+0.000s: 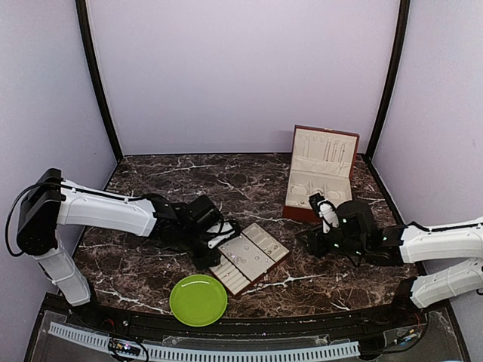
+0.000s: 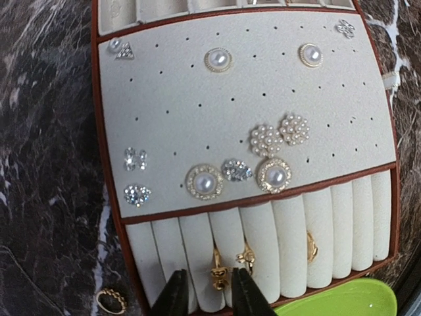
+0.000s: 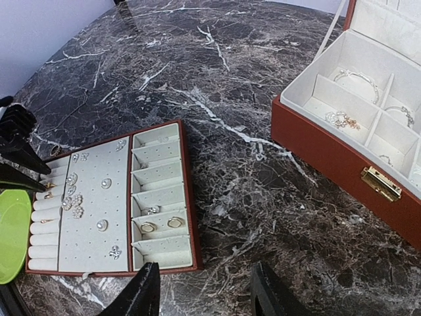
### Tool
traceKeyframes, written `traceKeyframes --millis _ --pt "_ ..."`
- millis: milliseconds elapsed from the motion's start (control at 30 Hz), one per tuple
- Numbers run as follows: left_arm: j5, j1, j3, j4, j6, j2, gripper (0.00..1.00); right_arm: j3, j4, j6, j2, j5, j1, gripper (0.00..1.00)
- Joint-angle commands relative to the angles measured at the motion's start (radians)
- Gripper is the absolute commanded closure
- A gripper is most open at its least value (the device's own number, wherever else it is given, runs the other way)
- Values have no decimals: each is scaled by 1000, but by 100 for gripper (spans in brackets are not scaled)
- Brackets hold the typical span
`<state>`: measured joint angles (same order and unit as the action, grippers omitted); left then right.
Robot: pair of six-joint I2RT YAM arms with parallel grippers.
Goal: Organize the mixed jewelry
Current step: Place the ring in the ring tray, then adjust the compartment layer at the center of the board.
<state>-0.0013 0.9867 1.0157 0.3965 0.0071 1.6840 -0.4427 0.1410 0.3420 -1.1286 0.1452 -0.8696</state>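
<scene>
The mixed jewelry lies on a cream-lined tray (image 2: 197,112): pearl and crystal studs (image 2: 204,181) are pinned to its pad. Three gold rings sit in the ring rolls below. My left gripper (image 2: 210,293) hovers low over those rolls, open. One gold ring (image 2: 220,271) stands in its slot between the black fingertips, which do not pinch it. Another gold ring (image 2: 110,299) lies on the marble left of the tray. My right gripper (image 3: 207,293) is open over bare marble, with nothing between its fingers.
The green plate (image 1: 198,299) sits at the tray's near end, by the table's front edge. The reddish-brown box (image 3: 329,151) stands open at the back right. Silvery chains (image 3: 342,120) lie in its compartments. Two gold earrings (image 3: 161,225) rest in a tray compartment.
</scene>
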Motion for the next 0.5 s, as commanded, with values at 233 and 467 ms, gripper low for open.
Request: traceKeyframes --millis 233,467 --pt "-61 -22 34 4 -90 -183 53 -30 -45 38 99 38 14 52" --pt "-61 -139 -15 73 -138 -222 60 -23 -95 102 179 52 15 50"
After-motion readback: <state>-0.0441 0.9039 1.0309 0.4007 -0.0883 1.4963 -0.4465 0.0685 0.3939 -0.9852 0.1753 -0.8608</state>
